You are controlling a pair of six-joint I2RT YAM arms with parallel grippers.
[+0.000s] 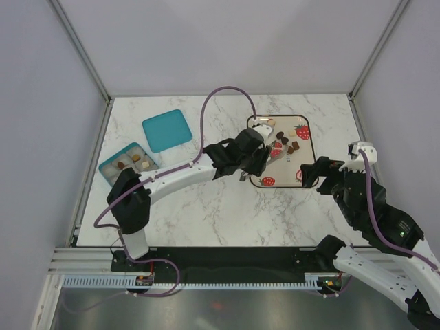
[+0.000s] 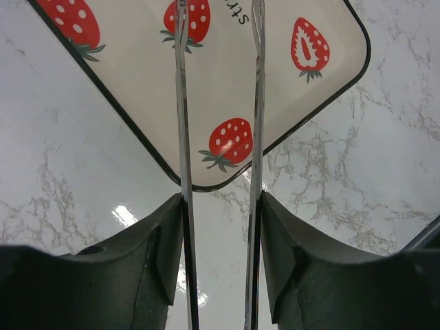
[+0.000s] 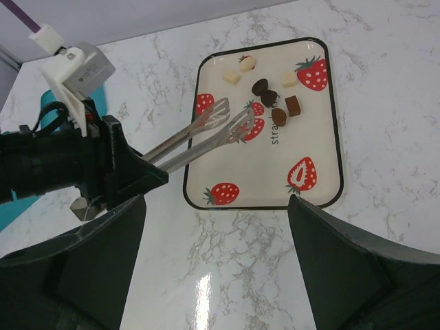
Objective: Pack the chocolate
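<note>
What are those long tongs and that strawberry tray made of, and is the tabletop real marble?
Tongs: likely polished steel, silvery with mirror-like glints. Tray: glossy cream with a black rim, perhaps melamine or enamel; the look leaves it open. Tabletop: white with grey veins and shiny reflections, either marble or a marble-pattern laminate.

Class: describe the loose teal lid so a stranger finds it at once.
Start at the marble table's far left corner. Two teal squares lie there. The lid is the farther one, flat and bare; the box beside it holds chocolates.
</note>
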